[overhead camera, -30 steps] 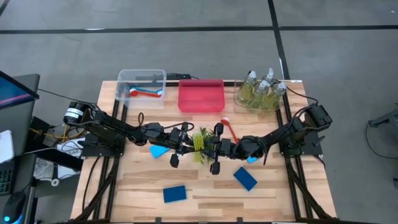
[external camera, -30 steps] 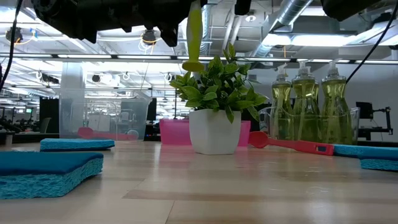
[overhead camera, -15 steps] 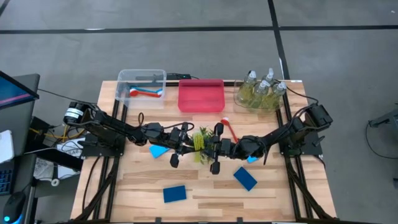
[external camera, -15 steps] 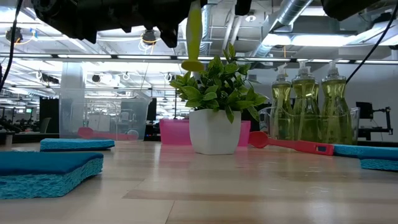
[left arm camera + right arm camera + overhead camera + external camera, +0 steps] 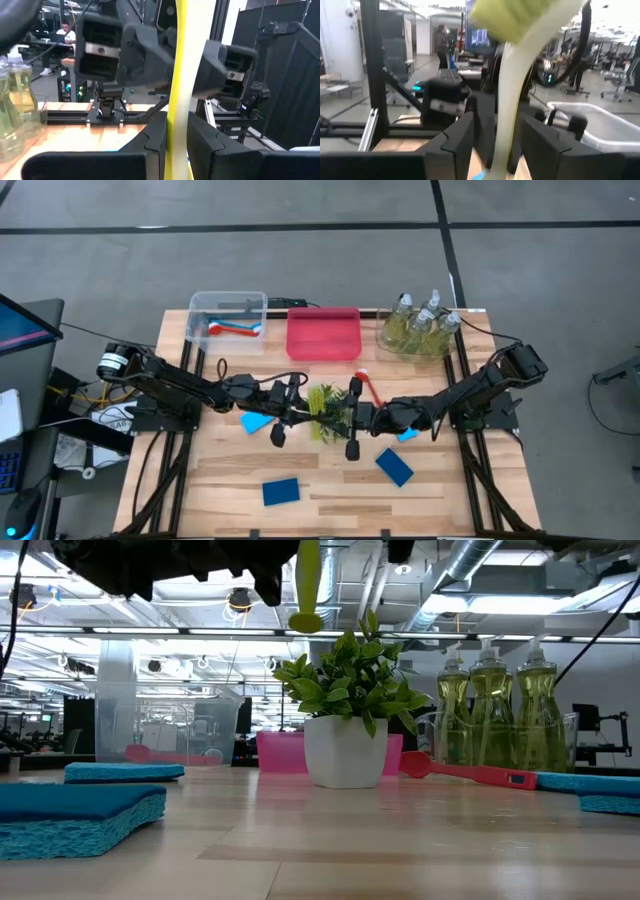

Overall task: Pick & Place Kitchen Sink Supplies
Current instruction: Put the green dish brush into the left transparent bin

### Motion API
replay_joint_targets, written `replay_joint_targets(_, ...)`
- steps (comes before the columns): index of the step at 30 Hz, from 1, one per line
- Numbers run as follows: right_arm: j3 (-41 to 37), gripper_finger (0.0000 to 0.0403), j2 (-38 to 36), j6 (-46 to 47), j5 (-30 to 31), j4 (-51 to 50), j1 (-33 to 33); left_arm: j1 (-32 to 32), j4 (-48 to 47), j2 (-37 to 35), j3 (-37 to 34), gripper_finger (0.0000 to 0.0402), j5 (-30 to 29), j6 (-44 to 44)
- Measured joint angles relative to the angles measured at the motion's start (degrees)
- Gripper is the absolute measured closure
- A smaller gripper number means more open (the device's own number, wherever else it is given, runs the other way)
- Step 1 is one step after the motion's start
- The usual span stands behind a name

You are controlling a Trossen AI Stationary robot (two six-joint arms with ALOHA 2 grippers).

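Note:
A yellow brush [image 5: 308, 580] hangs upright over the middle of the table, its head [image 5: 305, 620] upward and its handle's end just above the small plant [image 5: 345, 700]. My left gripper [image 5: 177, 145] reaches in from the table's left [image 5: 298, 412] and is shut on the brush's handle. My right gripper [image 5: 497, 145] faces it from the table's right [image 5: 347, 418]. It is open, with a finger on either side of the same handle [image 5: 506, 125]. A red brush [image 5: 368, 388] lies flat on the table behind the plant. Blue sponges [image 5: 281, 491] [image 5: 394, 467] lie flat near the front. My left gripper pinches the yellow brush's thin handle [image 5: 177, 100] between its two fingers. The fingers come in level from the table's left and lie across the handle. The brush is lifted clear and upright, with its head above the fingers.
A clear bin [image 5: 228, 320] at the far left holds a red and a blue brush. A pink bin [image 5: 323, 333] stands at the far middle. Pump bottles [image 5: 495, 705] stand in a clear holder at the far right. A third sponge [image 5: 255, 421] lies under the left arm.
The yellow brush has risen, so its handle's end hangs higher above the plant. My right arm has drawn back a little toward the table's right edge. My left gripper has shifted slightly toward the left with the brush.

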Motion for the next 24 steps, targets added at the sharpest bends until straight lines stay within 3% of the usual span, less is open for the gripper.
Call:
replay_joint_targets(13, 0.0, 0.0215, -6.5, -0.4, 0.1, -10.3, 3.0, 0.0, -4.0, -12.4, -5.3, 0.0351, -0.7, 0.4)
replay_joint_targets(24, 0.0, 0.0222, -9.8, -0.3, 0.3, -15.4, 4.8, 0.0, -4.1, -25.8, -12.5, 0.035, -8.2, 2.5)
